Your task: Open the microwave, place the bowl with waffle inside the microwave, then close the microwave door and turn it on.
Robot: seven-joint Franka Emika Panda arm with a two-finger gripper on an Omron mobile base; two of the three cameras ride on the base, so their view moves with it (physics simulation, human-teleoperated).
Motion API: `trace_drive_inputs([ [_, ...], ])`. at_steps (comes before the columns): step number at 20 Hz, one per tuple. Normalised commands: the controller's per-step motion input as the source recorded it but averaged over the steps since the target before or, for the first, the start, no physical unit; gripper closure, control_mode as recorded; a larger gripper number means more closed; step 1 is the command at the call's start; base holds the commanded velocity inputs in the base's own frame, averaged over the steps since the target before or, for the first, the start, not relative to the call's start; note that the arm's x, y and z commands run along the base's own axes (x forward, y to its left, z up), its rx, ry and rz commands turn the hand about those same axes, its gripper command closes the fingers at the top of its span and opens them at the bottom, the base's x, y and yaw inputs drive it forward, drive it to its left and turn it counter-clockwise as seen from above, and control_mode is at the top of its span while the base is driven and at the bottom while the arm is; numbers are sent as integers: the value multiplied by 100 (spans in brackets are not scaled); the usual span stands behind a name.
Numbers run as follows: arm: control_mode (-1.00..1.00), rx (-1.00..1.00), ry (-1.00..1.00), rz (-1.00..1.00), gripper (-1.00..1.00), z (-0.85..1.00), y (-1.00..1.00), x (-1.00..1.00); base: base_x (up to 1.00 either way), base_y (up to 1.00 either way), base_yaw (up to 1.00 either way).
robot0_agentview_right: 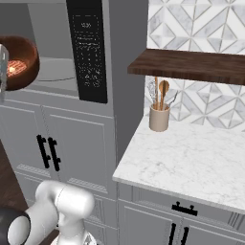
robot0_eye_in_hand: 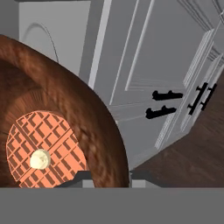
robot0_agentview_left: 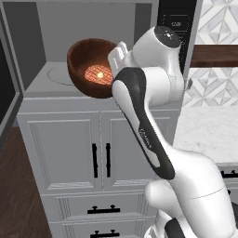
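Note:
The microwave (robot0_agentview_left: 42,88) stands open, its door (robot0_agentview_left: 8,88) swung out at the far left and its keypad panel (robot0_agentview_right: 90,48) on the right. The brown bowl (robot0_agentview_left: 86,60) hangs tilted at the front of the cavity, just above the front ledge, its mouth facing the base cameras. An orange waffle (robot0_agentview_left: 97,74) with a pale dab on it lies inside the bowl (robot0_eye_in_hand: 65,109). My gripper (robot0_eye_in_hand: 109,177) is shut on the bowl's rim, one fingertip (robot0_eye_in_hand: 81,177) inside and the other outside. The round turntable (robot0_agentview_left: 58,74) lies behind the bowl.
Grey cabinet doors with black handles (robot0_agentview_left: 101,160) and drawers sit under the microwave. To the right are a marble counter (robot0_agentview_right: 191,153), a utensil crock (robot0_agentview_right: 159,117) and a dark wooden shelf (robot0_agentview_right: 191,64). Dark wood floor (robot0_agentview_left: 18,195) lies below left.

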Motion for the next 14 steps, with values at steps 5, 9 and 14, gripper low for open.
trace_drive_inputs([
  [5, -100, 1, -6, -15, 100, 0, 21, 78, 0, 0, 0],
  [9, -100, -1, 8, -5, 100, 0, 33, 84, 0, 0, 0],
  [14, -100, -3, 4, -10, 100, 0, 35, 78, 0, 0, 0],
])
